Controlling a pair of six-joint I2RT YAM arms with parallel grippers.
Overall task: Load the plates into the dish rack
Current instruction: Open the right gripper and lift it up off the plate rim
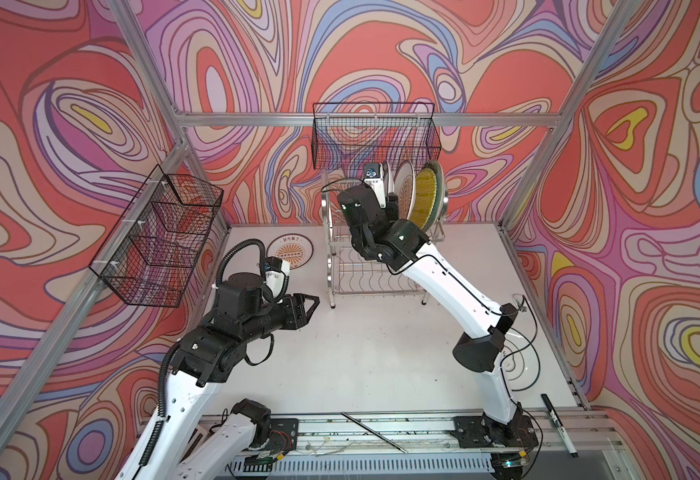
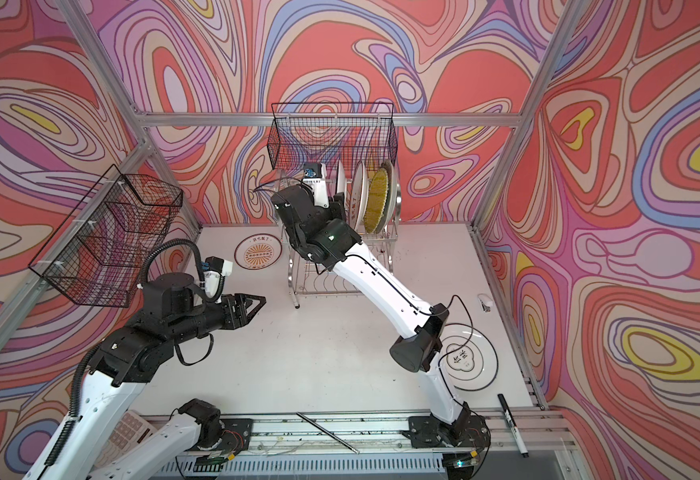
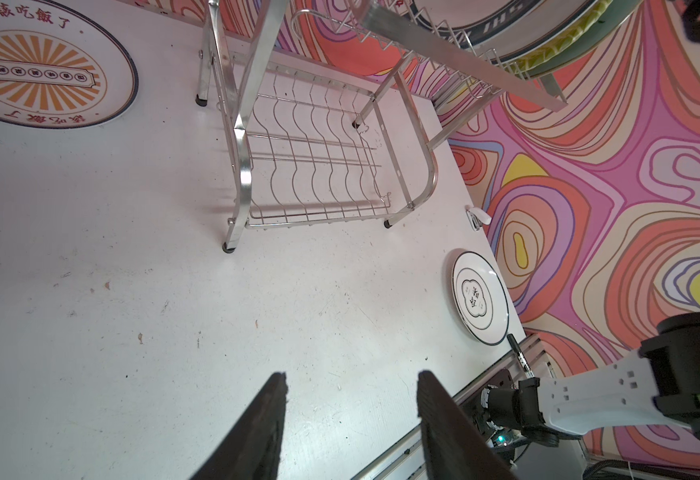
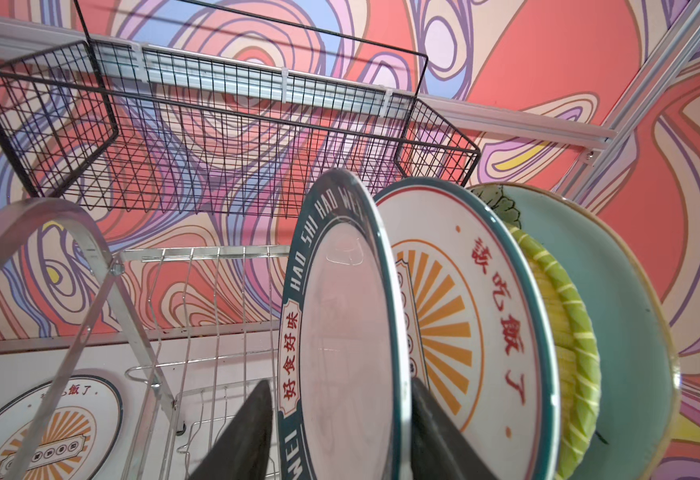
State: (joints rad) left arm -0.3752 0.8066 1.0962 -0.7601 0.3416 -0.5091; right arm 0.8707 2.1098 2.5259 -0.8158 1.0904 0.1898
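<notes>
The chrome dish rack (image 1: 331,249) stands at the back of the table. Several plates stand on edge in its upper tier: the white one with the dark-green lettered rim (image 4: 340,291), an orange-sunburst one (image 4: 464,311), the yellow woven one (image 4: 564,332) and the pale aqua one (image 4: 622,311). My right gripper (image 4: 340,382) is open, its fingers on either side of the lettered plate's rim. A second sunburst plate (image 1: 290,252) lies flat left of the rack. The black-ringed plate (image 2: 470,361) lies at the right, partly behind my right arm. My left gripper (image 3: 351,374) hovers open and empty over bare table.
One black mesh basket (image 1: 375,137) hangs just above the rack, another (image 1: 161,237) on the left wall. A black marker (image 1: 558,424) and a thin metal rod (image 1: 375,432) lie on the front rail. A small white object (image 2: 484,301) sits near the right edge.
</notes>
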